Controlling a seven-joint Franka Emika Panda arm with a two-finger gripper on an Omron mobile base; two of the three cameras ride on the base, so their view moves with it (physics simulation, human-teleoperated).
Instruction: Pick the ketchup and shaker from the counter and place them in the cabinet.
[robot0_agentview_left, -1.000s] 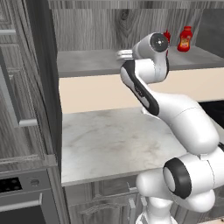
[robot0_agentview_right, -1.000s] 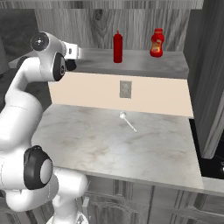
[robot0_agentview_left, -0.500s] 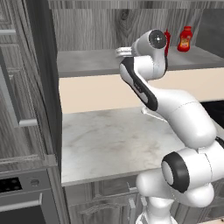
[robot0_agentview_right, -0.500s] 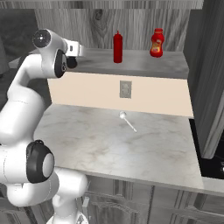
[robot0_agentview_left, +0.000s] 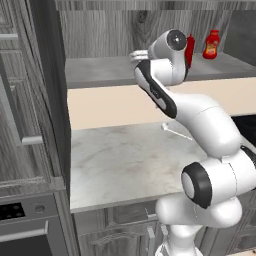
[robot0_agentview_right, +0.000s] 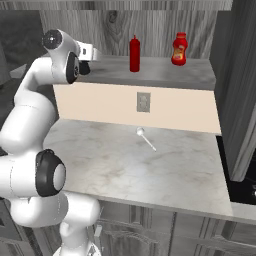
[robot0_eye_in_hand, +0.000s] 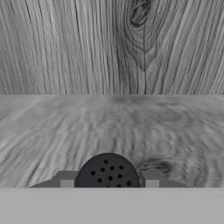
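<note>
The shaker (robot0_eye_in_hand: 107, 171), a black cylinder with a perforated rounded top, sits between my two fingertips in the hand view, and my gripper (robot0_eye_in_hand: 107, 180) is shut on it. The hand (robot0_agentview_left: 136, 54) reaches in just above the left part of the cabinet's grey shelf board (robot0_agentview_left: 95, 70), facing the grained back panel (robot0_eye_in_hand: 109, 43). In the right base view the hand (robot0_agentview_right: 94, 52) hovers over the shelf's (robot0_agentview_right: 165, 75) left end. The ketchup (robot0_agentview_right: 134, 54), slim and dark red, stands upright on that shelf to the right of the hand; the arm half hides the ketchup (robot0_agentview_left: 190, 47) in the left base view.
A squat bright-red bottle with a yellow label (robot0_agentview_right: 179, 49) stands on the shelf right of the ketchup. A small pale utensil (robot0_agentview_right: 145, 138) lies on the marble counter (robot0_agentview_right: 150, 170) below. Dark panelled doors (robot0_agentview_left: 25, 100) rise at the left, and an oven front (robot0_agentview_left: 25, 225) sits low left.
The hand with the shaker has edged a little higher and further in over the shelf. The bottles have not moved.
</note>
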